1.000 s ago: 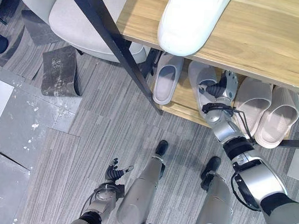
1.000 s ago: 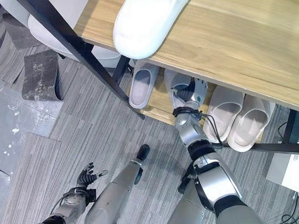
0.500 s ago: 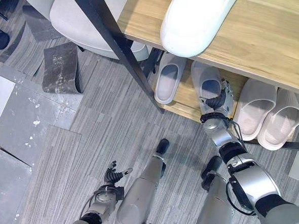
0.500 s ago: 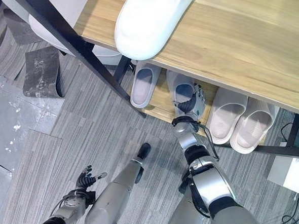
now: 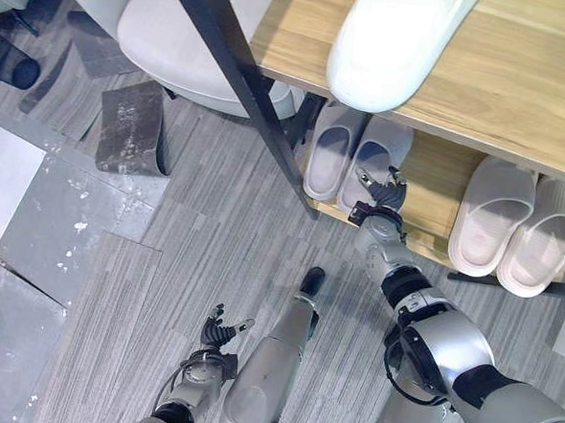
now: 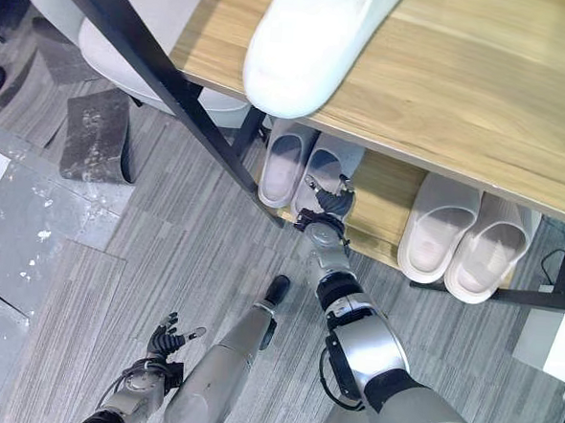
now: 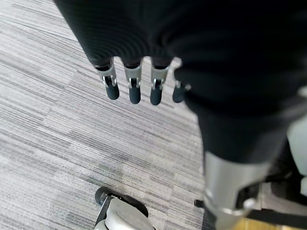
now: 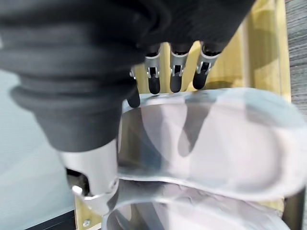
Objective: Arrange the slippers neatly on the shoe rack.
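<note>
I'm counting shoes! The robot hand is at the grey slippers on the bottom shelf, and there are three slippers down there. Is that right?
Not quite. There are four on the bottom shelf, as the left eye view shows: two grey slippers by the right robot hand and two beige slippers further right. The rest is right.
</note>
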